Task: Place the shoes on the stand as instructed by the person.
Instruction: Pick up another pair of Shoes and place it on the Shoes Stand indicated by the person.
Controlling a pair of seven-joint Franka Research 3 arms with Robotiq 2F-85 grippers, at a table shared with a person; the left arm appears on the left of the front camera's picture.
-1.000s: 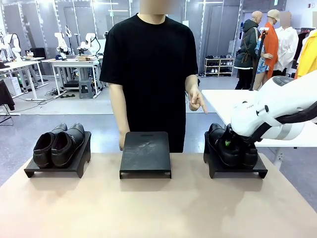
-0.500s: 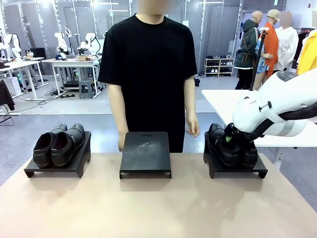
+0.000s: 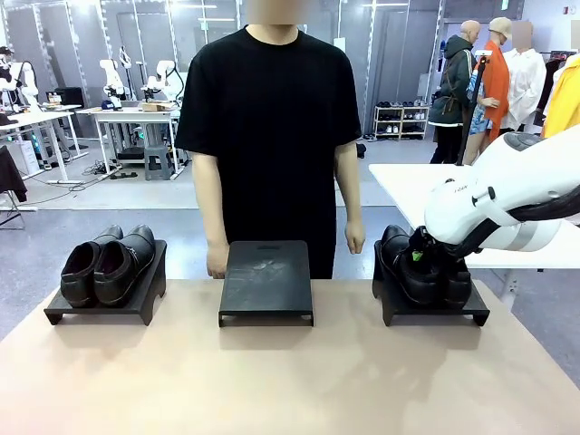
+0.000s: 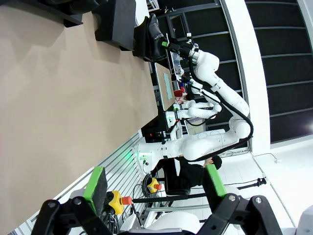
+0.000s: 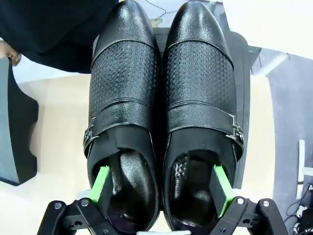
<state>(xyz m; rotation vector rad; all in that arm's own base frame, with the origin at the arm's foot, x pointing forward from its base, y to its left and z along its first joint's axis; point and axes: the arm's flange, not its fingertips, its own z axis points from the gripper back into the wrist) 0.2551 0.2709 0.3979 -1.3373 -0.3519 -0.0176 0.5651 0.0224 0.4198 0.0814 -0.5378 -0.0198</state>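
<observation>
My right arm [image 3: 507, 204], at the right of the front frame, is showing glossy white rounded shells with small dark screws. My right gripper [image 5: 161, 188] is showing black linkages with silver bolts and green pads [image 5: 101, 183]. The person [image 3: 272, 136], upper centre, is wearing a plain black short-sleeved T-shirt.

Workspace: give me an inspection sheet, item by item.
Surface: tan table with three black stands.
Job's things: one pair of shoes on the left stand; another pair on the right stand; middle stand bare.
Clutter: nothing seen.
Grippers: right gripper open, one finger inside each shoe; left gripper open, away from the table.
Cables: nothing seen on the table.
Surroundings: person at the far side, arms down.
</observation>
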